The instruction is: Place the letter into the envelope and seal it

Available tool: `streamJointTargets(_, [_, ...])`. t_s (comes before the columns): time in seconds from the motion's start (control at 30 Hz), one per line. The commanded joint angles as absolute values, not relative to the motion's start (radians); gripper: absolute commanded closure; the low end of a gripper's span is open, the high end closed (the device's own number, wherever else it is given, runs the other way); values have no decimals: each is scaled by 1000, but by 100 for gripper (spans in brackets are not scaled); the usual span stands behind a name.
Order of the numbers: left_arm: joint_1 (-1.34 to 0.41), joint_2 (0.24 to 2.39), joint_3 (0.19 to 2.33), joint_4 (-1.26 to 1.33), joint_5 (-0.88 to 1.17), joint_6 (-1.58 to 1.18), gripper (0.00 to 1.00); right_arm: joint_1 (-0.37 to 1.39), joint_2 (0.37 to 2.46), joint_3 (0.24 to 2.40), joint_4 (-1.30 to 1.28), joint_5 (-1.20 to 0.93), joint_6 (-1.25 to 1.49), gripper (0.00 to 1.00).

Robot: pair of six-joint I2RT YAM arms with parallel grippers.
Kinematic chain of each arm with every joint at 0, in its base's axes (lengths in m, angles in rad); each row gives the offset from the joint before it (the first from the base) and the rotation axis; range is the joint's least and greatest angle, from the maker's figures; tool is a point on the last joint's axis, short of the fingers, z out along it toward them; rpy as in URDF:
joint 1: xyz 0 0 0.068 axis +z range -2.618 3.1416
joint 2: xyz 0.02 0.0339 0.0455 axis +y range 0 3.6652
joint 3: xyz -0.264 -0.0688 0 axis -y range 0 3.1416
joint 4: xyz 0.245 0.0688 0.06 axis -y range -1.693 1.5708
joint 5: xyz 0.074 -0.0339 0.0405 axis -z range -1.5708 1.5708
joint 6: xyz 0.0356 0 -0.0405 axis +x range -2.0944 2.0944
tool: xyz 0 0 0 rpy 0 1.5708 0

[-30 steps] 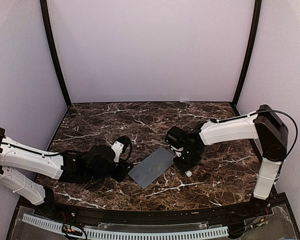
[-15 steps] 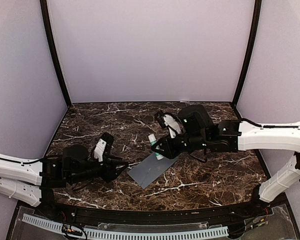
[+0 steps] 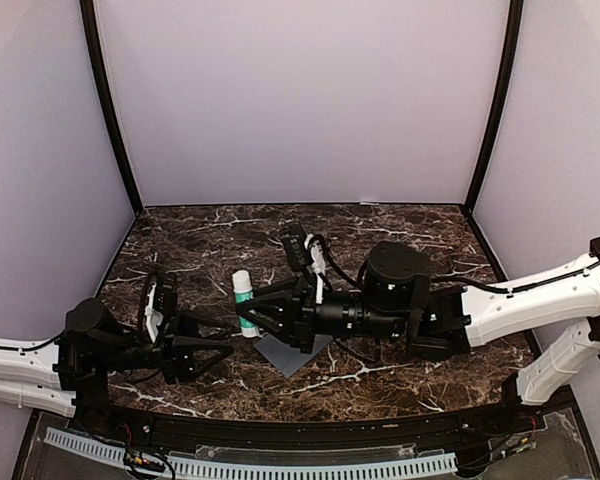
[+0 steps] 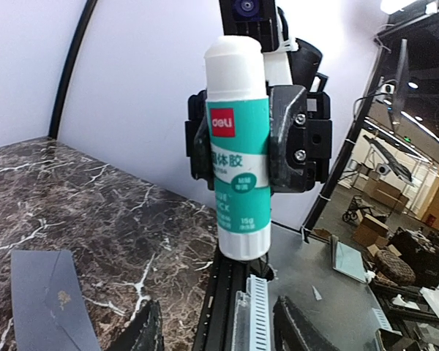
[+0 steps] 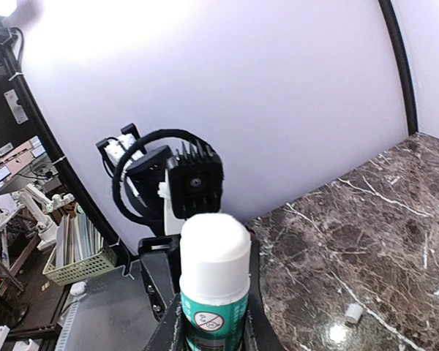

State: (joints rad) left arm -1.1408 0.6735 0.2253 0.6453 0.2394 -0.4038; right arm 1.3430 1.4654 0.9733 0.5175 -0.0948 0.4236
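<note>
Pincers first. On the right pincer [image 3: 253, 318]: clamped tight on a glue stick [image 3: 242, 292], holds it roughly upright above the marble table [image 3: 400, 225], white rounded end up, green label band squeezed between 2 black fingers [image 4: 289, 135]. Reaches far across to the left half of the table on a long, nearly level arm [image 3: 520, 295]. On the left pincer [image 3: 220, 350]: spread apart, grips nothing, held high over the near left part of the table and points at the glue stick without touching it. Seen in the left wrist view as 2 dark fingertips [image 4: 301, 333] at the bottom edge, wide gap between, glue stick ahead and above, not inside that gap. As for the envelope [image 3: 292, 356]: lies flat on the table near the front middle, grey-blue, 1 corner toward the near edge, largely covered from above by the right arm, just right of the left pincer and close by the glue stick's lower end, touched by neither pincer as far as can be told. Shows again at the lower left of the left wrist view, flap side up, flap folded flat, small pale mark at the flap's tip. From the right wrist view: white top of the glue stick in the foreground, left wrist camera [image 5: 194, 183] facing it from just behind, and 1 small white piece [image 5: 353, 313] lying on the marble at the lower right.
</note>
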Motion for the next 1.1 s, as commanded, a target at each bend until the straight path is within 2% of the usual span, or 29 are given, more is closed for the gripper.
streamJointTargets(0.0, [-1135,668,204,779,393,-419,49,1389,1505,967,753,-76,420,100])
streamJointTargets(0.43, [-1135,702,207,837,481,-440,49,1448,1592,999,816,-34,407,100])
streamJointTargets(0.6, [-1135,713,212,838,480,-442,58,1455,1612,1002,825,-23,406,100])
streamJointTargets(0.77, [-1135,708,215,824,466,-442,73,1461,1618,999,843,-12,399,100])
streamJointTargets(0.83, [-1135,709,216,821,467,-443,75,1463,1617,996,851,-5,397,100])
streamJointTargets(1.07, [-1135,716,219,822,475,-441,65,1470,1612,1003,842,29,387,100])
